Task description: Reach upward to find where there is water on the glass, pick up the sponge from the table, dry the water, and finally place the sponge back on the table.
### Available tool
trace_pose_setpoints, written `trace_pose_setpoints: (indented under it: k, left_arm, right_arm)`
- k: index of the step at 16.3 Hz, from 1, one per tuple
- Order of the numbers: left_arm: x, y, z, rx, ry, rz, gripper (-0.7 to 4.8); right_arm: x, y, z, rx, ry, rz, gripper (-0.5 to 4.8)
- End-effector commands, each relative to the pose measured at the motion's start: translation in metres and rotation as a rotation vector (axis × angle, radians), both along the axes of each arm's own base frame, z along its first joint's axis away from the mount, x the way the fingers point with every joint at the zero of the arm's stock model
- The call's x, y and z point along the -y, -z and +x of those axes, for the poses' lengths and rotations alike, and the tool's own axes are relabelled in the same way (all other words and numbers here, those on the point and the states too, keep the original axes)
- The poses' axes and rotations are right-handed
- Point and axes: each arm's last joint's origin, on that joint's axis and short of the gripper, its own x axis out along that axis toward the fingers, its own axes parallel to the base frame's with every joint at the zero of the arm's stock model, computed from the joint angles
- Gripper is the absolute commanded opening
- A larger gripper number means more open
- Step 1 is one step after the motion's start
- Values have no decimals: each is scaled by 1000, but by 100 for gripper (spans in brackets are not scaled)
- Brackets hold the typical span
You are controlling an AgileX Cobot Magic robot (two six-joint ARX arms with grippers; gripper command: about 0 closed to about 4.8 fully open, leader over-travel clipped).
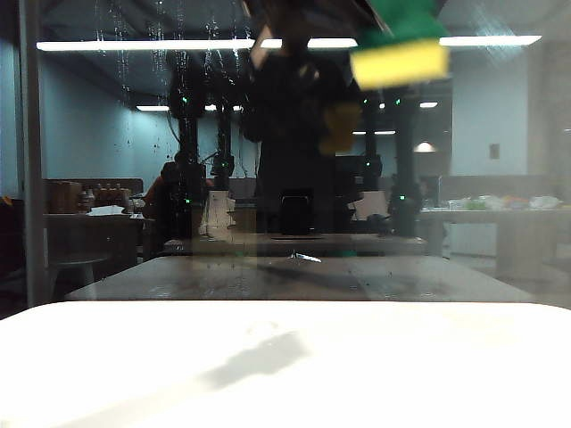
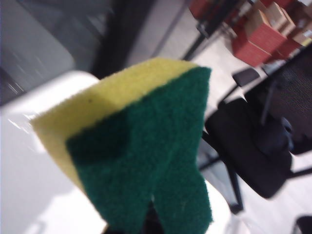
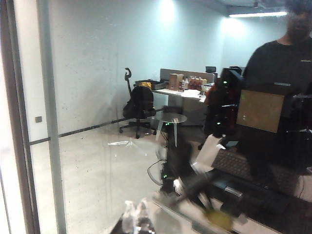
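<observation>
The sponge (image 1: 399, 49), dark green over bright yellow, hangs high in front of the glass (image 1: 500, 134), near the top of the exterior view and right of centre. My left gripper (image 2: 153, 223) is shut on it, pinching the green face (image 2: 146, 161) into a fold. Thin whitish water (image 1: 161, 40) streaks run down the upper left of the pane, left of the sponge. The white table (image 1: 285, 374) lies far below. My right gripper (image 3: 135, 217) faces the pane, its pale fingertips together and empty.
A grey metal upright (image 1: 31, 178) edges the pane on the left. A dim yellowish mirror image of the sponge (image 1: 339, 125) and a reflected person (image 3: 287, 73) show in the glass. A black office chair (image 2: 253, 146) stands beside the table.
</observation>
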Motion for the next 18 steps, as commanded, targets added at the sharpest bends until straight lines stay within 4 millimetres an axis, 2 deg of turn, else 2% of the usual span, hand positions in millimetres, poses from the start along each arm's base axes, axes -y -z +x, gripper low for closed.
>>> trace_pose_setpoints:
  k: [1, 2, 5, 8, 10, 12, 14, 16, 18]
  left_arm:
    - [-23, -58, 12, 165, -49, -5, -5]
    - [-34, -83, 16, 236, -79, -43, -6]
    - [-63, -134, 21, 371, -166, -129, -6]
    - [-89, -173, 19, 531, -229, -166, -6]
    - [-114, -202, 19, 672, -309, -234, -6]
    - [-132, -215, 23, 747, -374, -252, -5]
    - [-141, -218, 29, 788, -428, -240, -5]
    - [-147, -214, 43, 791, -468, -221, -6]
    - [-144, -208, 56, 788, -471, -220, -5]
  right_arm:
    - [0, -3, -4, 19, 0, -2, -6]
    - [0, -3, -4, 19, -1, -2, -6]
    - [0, -3, -4, 19, -1, -2, -6]
    - [0, -3, -4, 19, 0, -2, -6]
    - [0, -3, -4, 19, 0, -2, -6]
    - [0, -3, -4, 19, 0, -2, -6]
    - [0, -3, -4, 19, 0, -2, -6]
    - [0, -3, -4, 19, -1, -2, -6]
    - [0, -3, -4, 19, 0, -2, -6]
